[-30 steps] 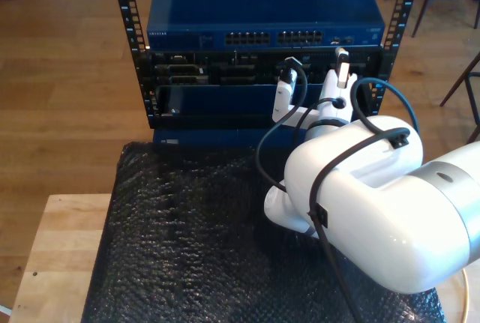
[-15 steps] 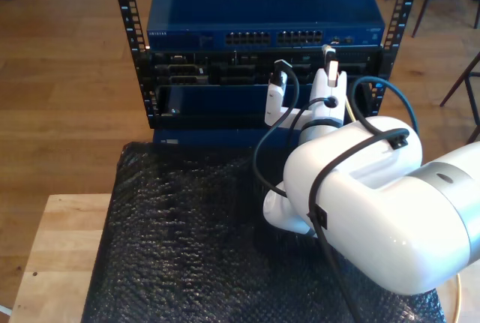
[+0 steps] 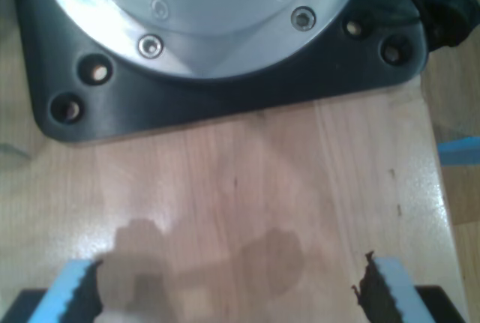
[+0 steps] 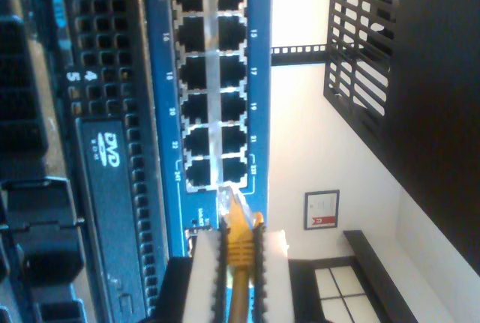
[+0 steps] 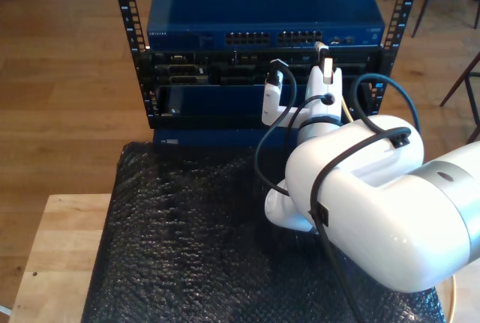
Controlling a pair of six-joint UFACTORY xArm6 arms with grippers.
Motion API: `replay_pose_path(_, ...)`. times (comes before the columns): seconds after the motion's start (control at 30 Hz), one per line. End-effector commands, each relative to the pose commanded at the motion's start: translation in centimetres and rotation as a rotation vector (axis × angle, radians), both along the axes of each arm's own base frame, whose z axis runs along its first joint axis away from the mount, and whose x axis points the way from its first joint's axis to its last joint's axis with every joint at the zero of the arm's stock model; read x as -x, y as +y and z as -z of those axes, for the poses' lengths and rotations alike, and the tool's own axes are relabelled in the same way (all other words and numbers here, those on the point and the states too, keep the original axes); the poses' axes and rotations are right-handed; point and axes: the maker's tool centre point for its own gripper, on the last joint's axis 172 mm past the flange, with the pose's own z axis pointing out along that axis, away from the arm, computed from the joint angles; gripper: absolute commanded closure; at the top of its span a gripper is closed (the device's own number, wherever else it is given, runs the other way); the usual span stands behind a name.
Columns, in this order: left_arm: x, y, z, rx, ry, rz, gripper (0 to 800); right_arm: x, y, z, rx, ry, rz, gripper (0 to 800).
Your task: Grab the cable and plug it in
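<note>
Cable (image 4: 238, 252), yellow, sits pinched between my second gripper's (image 4: 238, 263) pads in the second wrist view, its clear plug (image 4: 229, 201) just short of the switch's (image 4: 161, 113) end ports. First wrist view: my first gripper (image 3: 225, 289) spread wide over a table (image 3: 247, 180), near a black base (image 3: 225, 91). Exterior view: my second gripper (image 5: 322, 57) before the rack (image 5: 262, 76).

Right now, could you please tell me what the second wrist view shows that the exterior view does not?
Second wrist view: the cable clamped in my second pincer, its clear tip near the end ports of the switch, and a DVD drive label. Exterior view: the white arm, black mat, wooden floor. Both: the switch's port rows and the pincer before them.
</note>
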Motion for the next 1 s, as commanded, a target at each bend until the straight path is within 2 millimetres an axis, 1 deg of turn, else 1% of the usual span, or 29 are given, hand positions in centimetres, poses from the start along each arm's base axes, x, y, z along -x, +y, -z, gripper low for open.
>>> replay_pose_path(0.13,0.0,0.0,0.0,0.000,0.000,0.000,0,-0.2,0.0,-0.2,-0.001,-0.006,-0.007,800)
replay_pose_path(0.23,0.0,0.0,0.0,0.000,0.000,0.000,0,-0.7,-0.7,-0.4,-0.007,-0.009,0.002,800)
replay_pose_path(0.4,0.0,0.0,0.0,0.000,0.000,0.000,0,-0.9,-0.8,-0.7,-0.010,-0.017,0.005,800)
replay_pose_path(0.8,0.0,0.0,0.0,0.000,0.000,0.000,0,-1.0,-0.5,-0.8,-0.006,-0.019,-0.005,800)
replay_pose_path(1.0,0.0,0.0,0.0,0.000,0.000,0.000,0,-1.3,-0.4,-0.5,-0.008,-0.016,-0.006,800)
